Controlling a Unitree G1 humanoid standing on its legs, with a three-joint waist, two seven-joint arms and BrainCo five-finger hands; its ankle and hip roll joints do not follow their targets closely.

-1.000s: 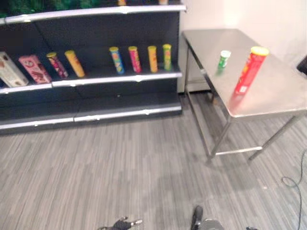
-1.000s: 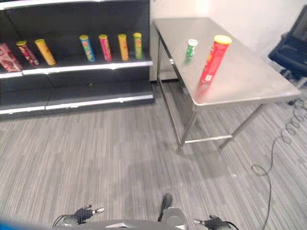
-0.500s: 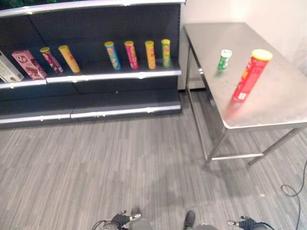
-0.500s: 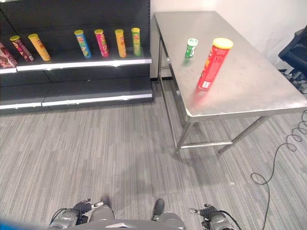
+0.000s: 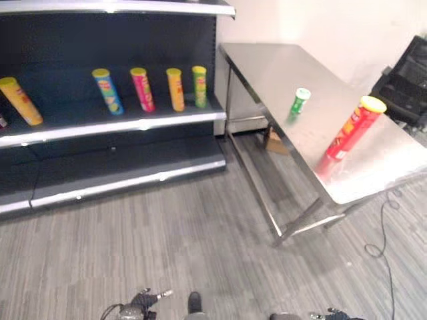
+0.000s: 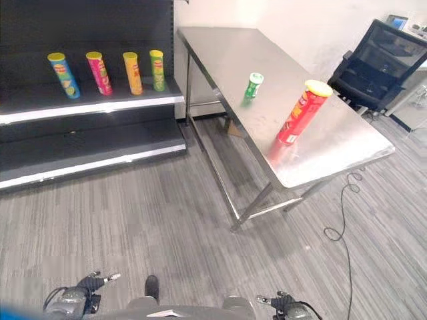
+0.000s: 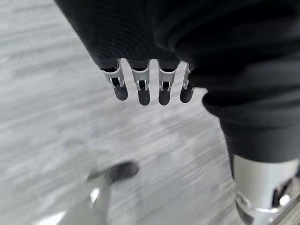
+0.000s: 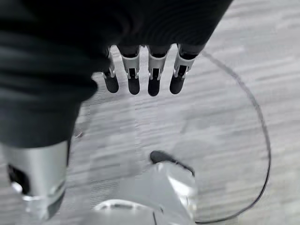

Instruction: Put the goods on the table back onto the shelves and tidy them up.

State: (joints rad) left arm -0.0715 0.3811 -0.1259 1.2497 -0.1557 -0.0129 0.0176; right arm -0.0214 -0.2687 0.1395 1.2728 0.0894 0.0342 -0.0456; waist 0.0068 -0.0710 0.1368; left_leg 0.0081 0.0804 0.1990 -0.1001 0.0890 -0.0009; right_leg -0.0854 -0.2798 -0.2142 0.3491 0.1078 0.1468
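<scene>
Hanging low over the grey floor (image 6: 167,220), the left hand (image 7: 140,86) and right hand (image 8: 140,77) both have their fingers straight and relaxed, holding and touching nothing. On the steel table (image 6: 333,143) a tall red can (image 6: 303,112) and a small green can (image 6: 253,85) stand upright, well apart from both hands. Several cans (image 5: 150,89) stand on the dark shelf (image 5: 100,127) beside the table.

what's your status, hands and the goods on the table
Left robot hand and right robot hand open, empty, low over floor. Red can and green can upright on table. Nothing blocking.
</scene>
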